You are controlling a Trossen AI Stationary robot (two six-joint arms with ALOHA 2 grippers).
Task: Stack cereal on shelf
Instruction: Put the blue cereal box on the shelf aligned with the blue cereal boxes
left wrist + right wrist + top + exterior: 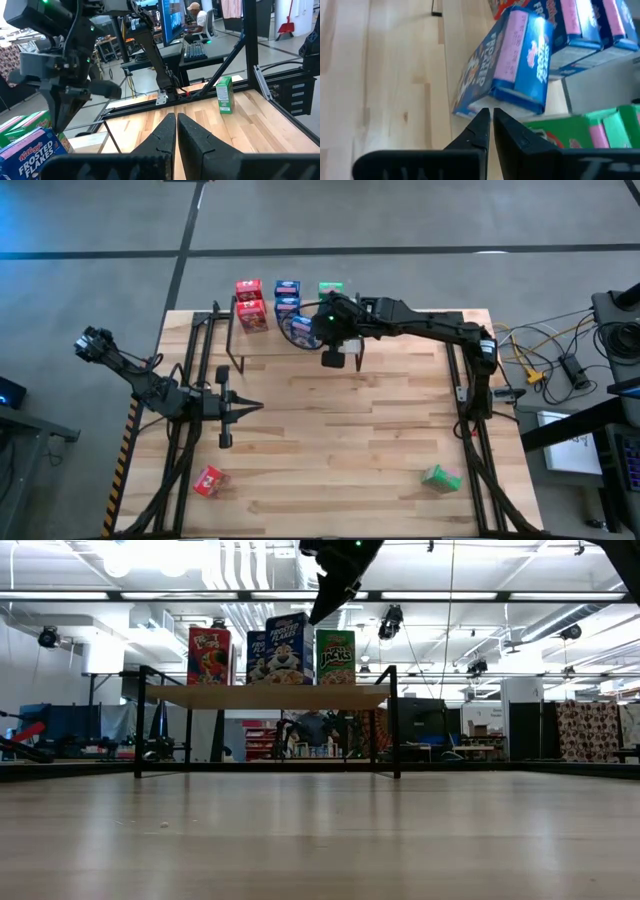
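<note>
The shelf [262, 352] at twelve o'clock holds most boxes. Red box [209, 480] at seven and green box [440, 478] at five remain. The right gripper [334, 358] hangs pinched and empty above the shelf; the left gripper [250, 407] is also closed.

Small raised wooden-topped shelf on thin black legs [262, 356] at the table's far edge, carrying upright red cardboard cereal boxes [249, 303], blue ones [288, 298], a green one [331, 288]. Lying loose near the front: one red box [209, 480], one green box [441, 478].

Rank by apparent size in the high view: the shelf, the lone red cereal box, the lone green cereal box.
1. Shelf, clearly largest.
2. Red cereal box and green cereal box on the tabletop look about alike; I would not rank them.
</note>
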